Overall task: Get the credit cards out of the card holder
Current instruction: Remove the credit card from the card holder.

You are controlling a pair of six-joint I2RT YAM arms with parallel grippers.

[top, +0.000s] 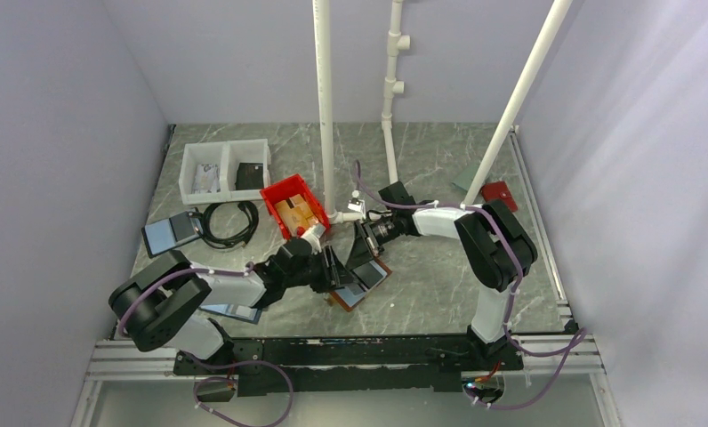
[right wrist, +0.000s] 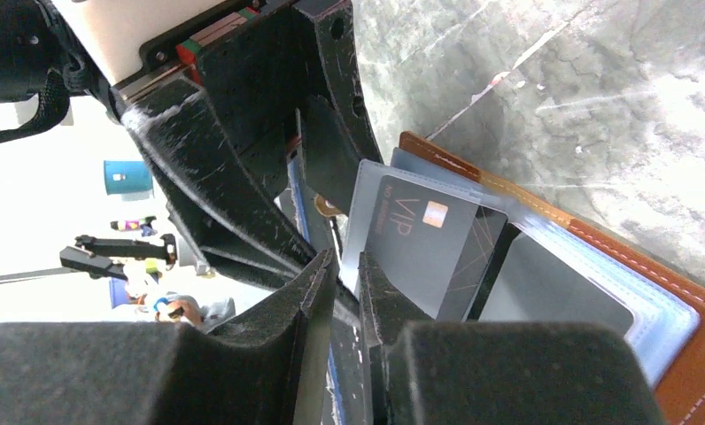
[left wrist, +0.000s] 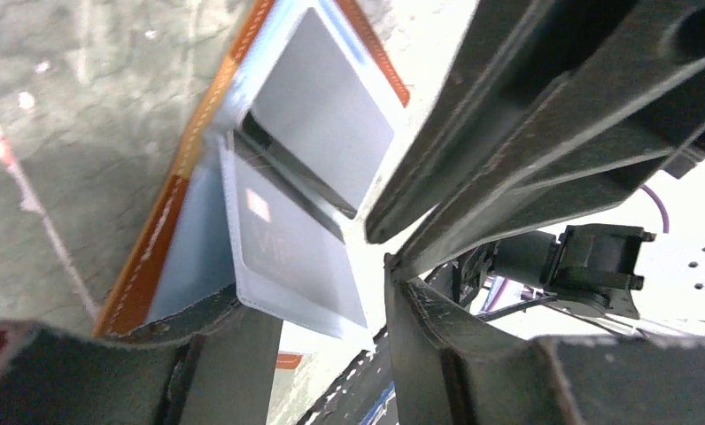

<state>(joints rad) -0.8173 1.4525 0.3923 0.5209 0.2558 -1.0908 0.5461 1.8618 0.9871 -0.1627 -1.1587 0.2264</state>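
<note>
1. The card holder [top: 365, 281] lies open and flat on the grey marble table [top: 439, 294], low and centre in the overhead view. Its brown stitched border frames pale blue and dark panels.
2. A clear sleeve [left wrist: 287, 266] stands up from the holder. Inside it is a dark VIP card [right wrist: 429, 252]. A plain grey card [right wrist: 553, 297] sits in the pocket beside it.
3. The right gripper [right wrist: 346, 266] comes in from the upper right. Its jaws are closed almost tip to tip at the sleeve's edge. I cannot tell whether the sleeve is caught between them.
4. The left gripper [left wrist: 322, 301] comes in from the lower left. Its jaws are spread apart and straddle the sleeve's lower corner, holding nothing.
5. Farther out, at the upper left of the overhead view, are a red bin [top: 293, 206], a white two-part tray [top: 226, 169], a black cable [top: 230, 222] and a dark blue-edged folder [top: 168, 233].
6. Risks, as I judge them:
   - A pull on the sleeve rather than the card could lift or drag the whole holder, since nothing clearly pins it down.
   - The two sets of fingers are crowded together and could collide.
   - A thin, slick card could slip out of a shallow pinch.
</note>
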